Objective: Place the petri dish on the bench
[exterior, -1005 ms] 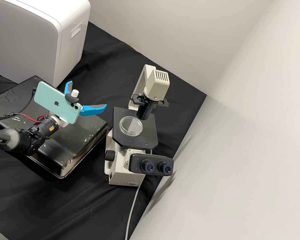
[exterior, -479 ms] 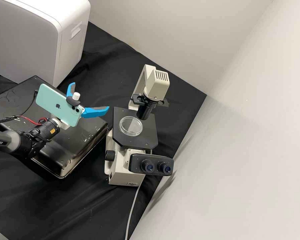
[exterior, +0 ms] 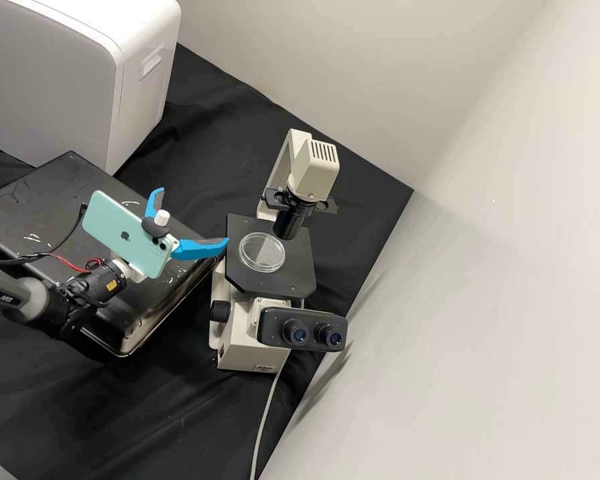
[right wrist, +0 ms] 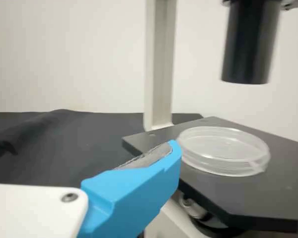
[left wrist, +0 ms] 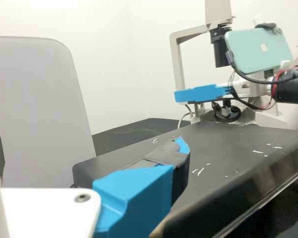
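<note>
- right gripper (exterior: 193,217) held level, jaws spread wide, lower fingertip at the microscope stage (exterior: 277,280) edge, near petri dish (exterior: 261,251)
- left gripper (left wrist: 87,148) jaws apart, low beside black case (left wrist: 238,153)

Falls bright and even. Glints on the petri dish (right wrist: 223,148), shadows the wall (exterior: 487,300) beside the microscope (exterior: 247,327).

blocked: black tube (exterior: 289,223) overhanging petri dish (exterior: 261,251) far rim | free: stage (exterior: 300,275) side facing black case (exterior: 40,207) — open
</note>
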Motion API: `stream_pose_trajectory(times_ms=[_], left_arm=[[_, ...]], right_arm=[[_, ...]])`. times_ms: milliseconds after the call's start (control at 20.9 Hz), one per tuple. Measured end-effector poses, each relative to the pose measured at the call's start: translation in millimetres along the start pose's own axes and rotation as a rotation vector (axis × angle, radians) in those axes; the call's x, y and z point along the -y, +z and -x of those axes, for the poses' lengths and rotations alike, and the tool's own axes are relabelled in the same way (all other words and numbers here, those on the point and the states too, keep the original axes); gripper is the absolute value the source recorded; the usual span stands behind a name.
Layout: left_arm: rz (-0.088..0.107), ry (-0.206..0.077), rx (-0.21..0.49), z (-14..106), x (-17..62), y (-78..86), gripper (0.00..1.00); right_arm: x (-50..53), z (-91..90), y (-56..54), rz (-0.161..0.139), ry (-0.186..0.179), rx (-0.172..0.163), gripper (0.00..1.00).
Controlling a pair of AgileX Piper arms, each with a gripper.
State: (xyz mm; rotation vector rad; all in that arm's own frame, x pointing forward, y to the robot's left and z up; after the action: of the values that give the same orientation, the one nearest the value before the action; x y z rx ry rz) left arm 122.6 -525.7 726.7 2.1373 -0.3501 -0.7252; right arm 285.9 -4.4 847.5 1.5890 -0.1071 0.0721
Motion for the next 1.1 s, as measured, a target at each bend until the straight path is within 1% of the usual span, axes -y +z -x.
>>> stream_pose_trajectory(times_ms=[96, 144, 191, 239, 335, 526, 814, 909, 1005, 1101], left_arm=[[0.0, 0.0, 0.0, 0.0, 0.0, 0.0, 1.0], [0.0, 0.0, 0.0, 0.0, 0.0, 0.0, 1.0], [0.0, 0.0, -0.003, -0.1, 0.0, -0.5, 1.0], [0.0, 0.001, -0.007, -0.2, -0.1, -1.1, 1.0], [-0.002, -0.001, -0.015, -0.5, 0.2, -2.4, 1.0], [-0.007, -0.007, -0.028, -1.3, 1.3, -4.7, 1.0], [-0.008, -0.008, -0.032, -1.5, 1.6, -5.5, 1.0], [-0.009, -0.008, -0.03, -1.5, 1.6, -5.4, 1.0], [-0.009, -0.008, -0.03, -1.5, 1.6, -5.4, 1.0], [-0.009, -0.008, -0.03, -1.5, 1.6, -5.4, 1.0]], right_arm=[[-1.5, 0.1, 7.9, 0.001, 0.016, 0.006, 1.0], [-0.7, -0.3, 14.1, -0.001, 0.014, 0.022, 1.0], [-0.9, -0.6, 18.9, -0.001, 0.016, 0.032, 1.0], [-1.9, -0.8, 22.8, 0.001, 0.024, 0.033, 1.0], [-3.8, -0.8, 27.4, 0.006, 0.034, 0.029, 1.0], [-8.0, -0.9, 38.8, 0.01, 0.049, 0.053, 1.0], [-10.5, -1.4, 40.4, 0.012, 0.058, 0.057, 1.0], [-12.0, -1.0, 41.7, 0.018, 0.055, 0.055, 1.0], [-16.1, -1.5, 43.9, 0.007, 0.061, 0.053, 1.0], [-22.1, -2.0, 47.4, 0.009, 0.079, 0.062, 1.0]])
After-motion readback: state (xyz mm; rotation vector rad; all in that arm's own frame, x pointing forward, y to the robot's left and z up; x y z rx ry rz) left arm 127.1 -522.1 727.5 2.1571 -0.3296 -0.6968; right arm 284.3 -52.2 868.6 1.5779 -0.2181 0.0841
